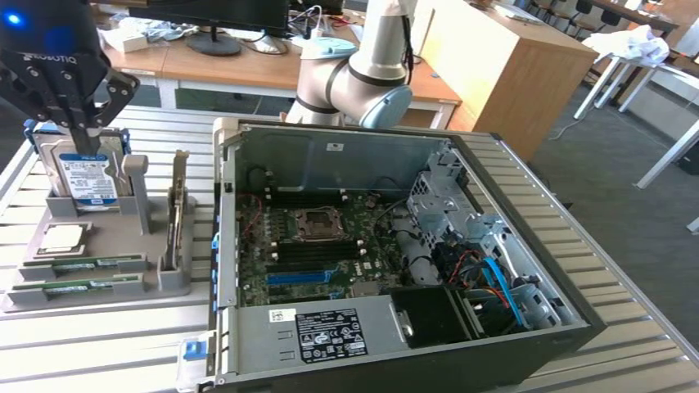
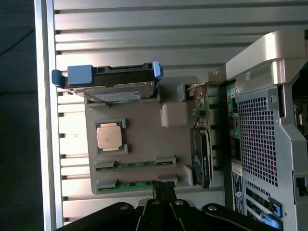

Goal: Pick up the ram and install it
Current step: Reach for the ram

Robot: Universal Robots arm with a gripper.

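Black two-finger gripper (image 1: 84, 129): pressed together, empty, hovering over grey moulded parts tray (image 1: 33, 304). Thin green ram sticks (image 1: 92, 264), two: seated in tray slots, likely kept steady for pickup; beside open black computer case (image 1: 492, 348), not yet installed.

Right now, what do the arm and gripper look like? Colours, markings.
The gripper is black, with linked fingers, pale ROBOTIQ lettering across its body and a blue light glowing above that. The arm is a silver-grey tube with rounded grey joints and a pale blue cap on one joint.
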